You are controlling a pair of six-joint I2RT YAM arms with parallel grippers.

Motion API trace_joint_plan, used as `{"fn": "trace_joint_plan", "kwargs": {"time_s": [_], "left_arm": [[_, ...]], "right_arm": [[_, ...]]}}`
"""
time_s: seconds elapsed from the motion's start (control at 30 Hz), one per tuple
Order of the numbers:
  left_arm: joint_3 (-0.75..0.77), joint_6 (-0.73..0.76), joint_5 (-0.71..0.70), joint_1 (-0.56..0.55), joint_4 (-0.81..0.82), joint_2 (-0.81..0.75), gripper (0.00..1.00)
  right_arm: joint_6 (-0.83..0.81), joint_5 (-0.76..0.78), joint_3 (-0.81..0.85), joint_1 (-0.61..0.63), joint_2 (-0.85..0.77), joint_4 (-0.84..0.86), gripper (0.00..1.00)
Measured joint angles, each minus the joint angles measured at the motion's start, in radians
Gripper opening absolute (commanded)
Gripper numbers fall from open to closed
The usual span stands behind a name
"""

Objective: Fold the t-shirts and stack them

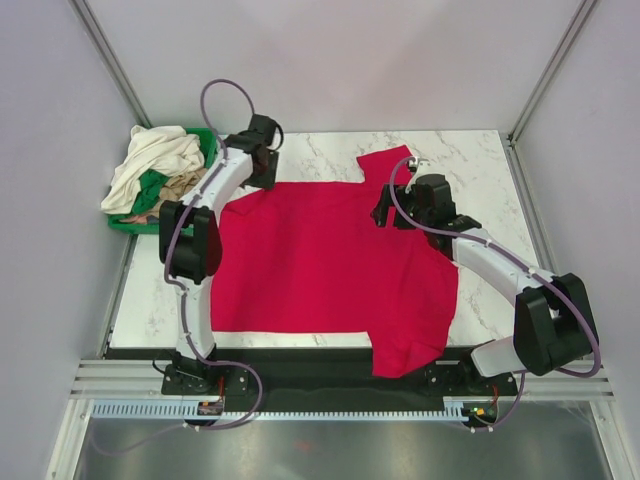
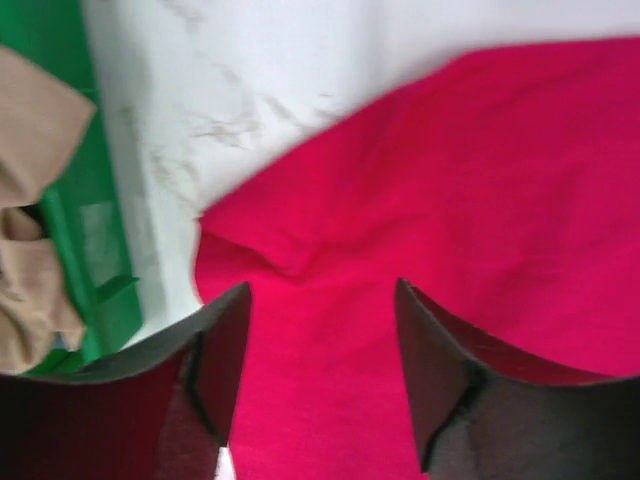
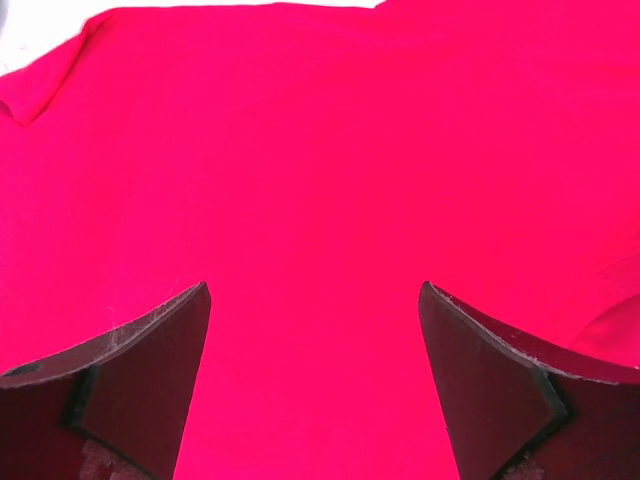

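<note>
Lying spread over the middle of the marble surface [image 1: 470, 170], the red t-shirt [image 1: 330, 270] is almost flat, with one sleeve pointing to the upper right of the top view and its lower part seeming to hang over the near edge at the bottom. The left jaws stand apart just above the shirt's upper left corner, beside the green tray [image 1: 128, 222], and grasp nothing. The right jaws are wide apart over plain red cloth toward the upper right, also empty. The cream t-shirt [image 1: 155, 160] and the tan t-shirt [image 1: 185, 185] lie heaped in the tray. I judge the step in hand is taking the far edge for the first fold. To do it well, each pair of jaws should pinch the hem itself, not the middle cloth, and both should lift together, evenly, so nothing wrinkles.
</note>
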Motion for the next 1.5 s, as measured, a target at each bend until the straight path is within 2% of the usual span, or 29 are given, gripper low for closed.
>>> {"fn": "trace_joint_plan", "kwargs": {"time_s": [0.07, 0.13, 0.43, 0.77, 1.2, 1.5], "left_arm": [[-0.005, 0.025, -0.016, -0.062, 0.005, 0.004, 0.55], [-0.014, 0.041, -0.022, -0.087, 0.004, 0.011, 0.52], [-0.027, 0.065, -0.076, -0.042, 0.001, 0.089, 0.51], [-0.027, 0.093, -0.115, -0.045, 0.000, 0.179, 0.52], [-0.020, 0.100, -0.136, -0.028, 0.001, 0.188, 0.42], [-0.019, 0.100, -0.139, -0.018, 0.000, 0.188, 0.40]], "right_arm": [[-0.007, 0.007, -0.004, 0.000, -0.003, -0.005, 0.93], [-0.011, 0.013, -0.008, 0.000, -0.007, -0.009, 0.93], [-0.025, 0.027, -0.016, 0.000, -0.010, -0.013, 0.93], [-0.031, 0.032, -0.019, 0.000, -0.010, -0.015, 0.93], [-0.032, 0.033, -0.029, 0.000, -0.010, -0.016, 0.92], [-0.032, 0.033, -0.029, 0.000, -0.010, -0.015, 0.92]]}}
